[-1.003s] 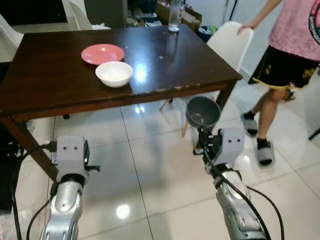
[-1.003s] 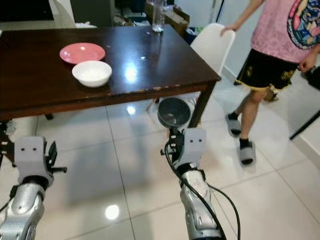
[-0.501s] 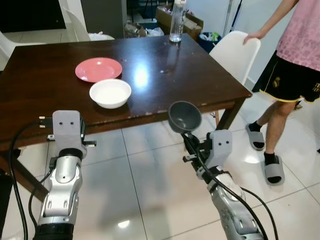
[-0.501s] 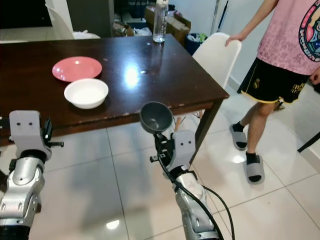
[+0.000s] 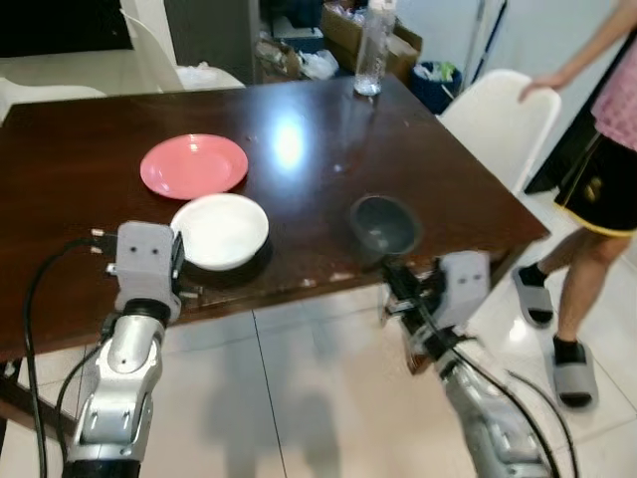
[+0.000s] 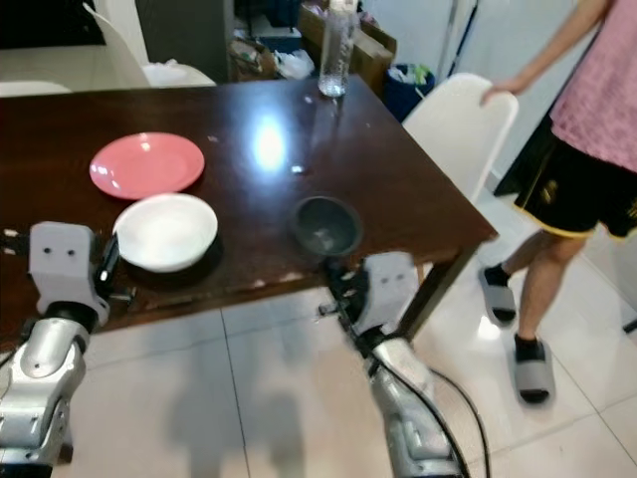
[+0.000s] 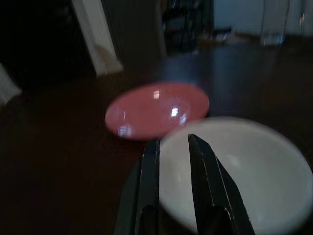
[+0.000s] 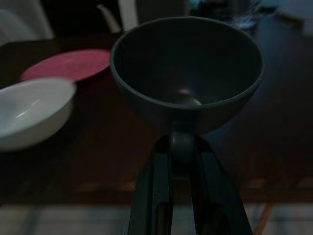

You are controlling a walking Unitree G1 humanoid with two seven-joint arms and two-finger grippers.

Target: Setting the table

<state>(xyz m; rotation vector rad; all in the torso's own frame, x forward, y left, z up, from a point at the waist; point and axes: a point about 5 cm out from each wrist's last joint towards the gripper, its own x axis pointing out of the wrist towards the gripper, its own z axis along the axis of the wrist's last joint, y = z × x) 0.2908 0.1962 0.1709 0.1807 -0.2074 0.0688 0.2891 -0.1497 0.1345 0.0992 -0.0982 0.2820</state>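
A grey bowl (image 5: pixel 384 224) hangs just over the dark wooden table (image 5: pixel 90 129) near its front edge, with my right gripper (image 5: pixel 391 264) shut on the stem under it; the right wrist view shows the two fingers (image 8: pixel 155 171) pinching that stem. A white bowl (image 5: pixel 220 230) sits on the table to its left, and a pink plate (image 5: pixel 194 164) lies just behind that. My left gripper (image 7: pixel 171 139) is slightly open with nothing in it, pointing at the white bowl (image 7: pixel 244 171) from the table's front edge.
A clear water bottle (image 5: pixel 373 45) stands at the table's far edge. A white chair (image 5: pixel 498 105) is at the right end, with a person (image 5: pixel 602 169) resting a hand on it. Boxes and clutter lie behind. Tiled floor (image 5: pixel 299 398) is under me.
The view has closed in on the table. My right gripper has carried the grey bowl forward from in front of the front edge to over the tabletop. The left gripper has risen toward the white bowl.
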